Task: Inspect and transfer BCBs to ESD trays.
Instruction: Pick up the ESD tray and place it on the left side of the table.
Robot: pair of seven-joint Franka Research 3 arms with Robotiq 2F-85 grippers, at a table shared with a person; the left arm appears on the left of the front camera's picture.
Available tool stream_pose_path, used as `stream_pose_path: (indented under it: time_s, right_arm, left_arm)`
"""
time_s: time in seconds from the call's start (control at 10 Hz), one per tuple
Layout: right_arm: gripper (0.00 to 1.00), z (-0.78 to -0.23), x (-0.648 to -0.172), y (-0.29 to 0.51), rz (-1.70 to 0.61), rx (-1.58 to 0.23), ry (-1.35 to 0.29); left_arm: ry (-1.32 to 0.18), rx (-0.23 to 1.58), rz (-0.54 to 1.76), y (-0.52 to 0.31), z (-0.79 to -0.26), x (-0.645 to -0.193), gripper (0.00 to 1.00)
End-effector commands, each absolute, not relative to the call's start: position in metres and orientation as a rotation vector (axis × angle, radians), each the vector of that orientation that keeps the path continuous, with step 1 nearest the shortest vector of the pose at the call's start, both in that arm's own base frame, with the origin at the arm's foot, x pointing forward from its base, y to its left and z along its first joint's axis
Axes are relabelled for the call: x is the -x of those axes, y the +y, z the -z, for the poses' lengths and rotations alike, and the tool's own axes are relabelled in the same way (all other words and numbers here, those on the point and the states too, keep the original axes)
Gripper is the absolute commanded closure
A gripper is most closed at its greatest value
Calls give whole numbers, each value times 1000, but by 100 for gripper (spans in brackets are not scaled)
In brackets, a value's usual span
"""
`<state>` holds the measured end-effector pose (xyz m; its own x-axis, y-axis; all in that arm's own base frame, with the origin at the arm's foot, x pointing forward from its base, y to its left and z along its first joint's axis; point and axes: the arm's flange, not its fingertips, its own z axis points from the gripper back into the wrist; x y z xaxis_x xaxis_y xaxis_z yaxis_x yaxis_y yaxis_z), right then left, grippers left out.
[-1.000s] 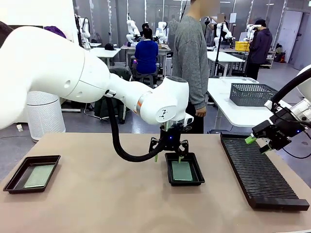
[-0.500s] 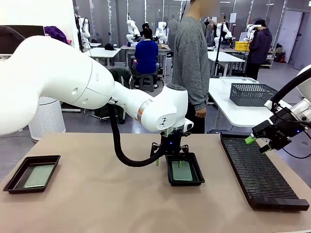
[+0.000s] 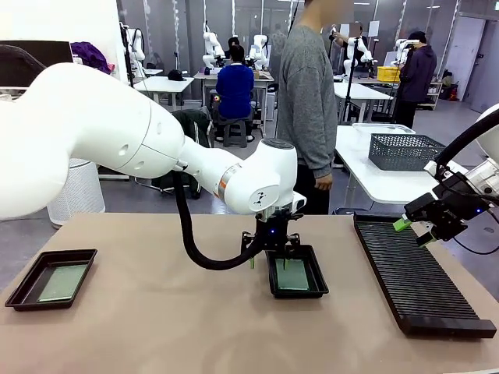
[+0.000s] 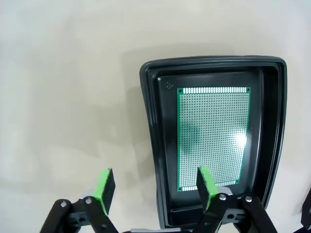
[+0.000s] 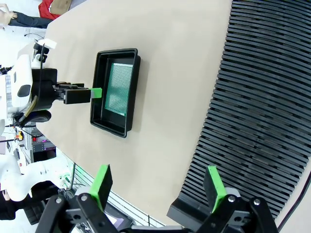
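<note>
Two ESD trays lie on the table, each with a green BCB flat inside. The middle tray (image 3: 299,294) holds one board (image 3: 293,277); the left tray (image 3: 17,292) holds another (image 3: 62,282). My left gripper (image 3: 269,261) hangs low over the middle tray's left wall, open. In the left wrist view the left gripper (image 4: 155,188) straddles that tray's (image 4: 149,126) wall, with one pad (image 4: 105,188) over bare table and the other above the near end of the board (image 4: 214,136). My right gripper (image 3: 413,231) (image 5: 158,187) hovers open and empty over the rack.
A long black slotted rack (image 3: 413,280) (image 5: 262,116) fills the table's right side. A person (image 3: 308,109) stands at the far edge behind the middle tray. A grey mesh basket (image 3: 405,150) sits on another table behind. Bare tabletop lies between the two trays.
My left gripper has come down a little closer to the middle tray's left wall. The right arm, trays and boards have not moved.
</note>
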<state>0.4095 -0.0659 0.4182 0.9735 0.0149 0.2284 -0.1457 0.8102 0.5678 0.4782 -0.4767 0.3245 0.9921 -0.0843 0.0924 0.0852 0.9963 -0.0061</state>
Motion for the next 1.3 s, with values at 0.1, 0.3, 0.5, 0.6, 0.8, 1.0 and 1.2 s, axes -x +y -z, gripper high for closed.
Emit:
stream_pose_path:
  time_s: [0.1, 0.3, 0.5, 0.6, 0.8, 1.0, 1.2]
  right_arm:
    - [0, -417, -409, -65, -66, -621, -219]
    - [0, -417, -409, -65, -66, -621, -219]
    - [0, -417, -409, -65, -66, -621, -219]
    - [0, -417, -409, -65, -66, -621, -219]
    - [0, -417, -409, -65, -66, -621, -219]
    - [0, -417, -409, -65, -66, -621, -219]
    - [0, -417, -409, -65, -66, -621, -219]
  left_arm:
    - [-96, 26, 43, -476, -319, -474, 19]
    - [-90, 24, 41, -477, -318, -475, 28]
    - [-94, 29, 35, -476, -317, -476, 37]
    - [-94, 33, 29, -475, -317, -477, 42]
    - [-97, 42, 24, -474, -319, -478, 53]
    - [-101, 48, 17, -472, -320, -480, 67]
    - [-93, 48, 16, -472, -321, -481, 86]
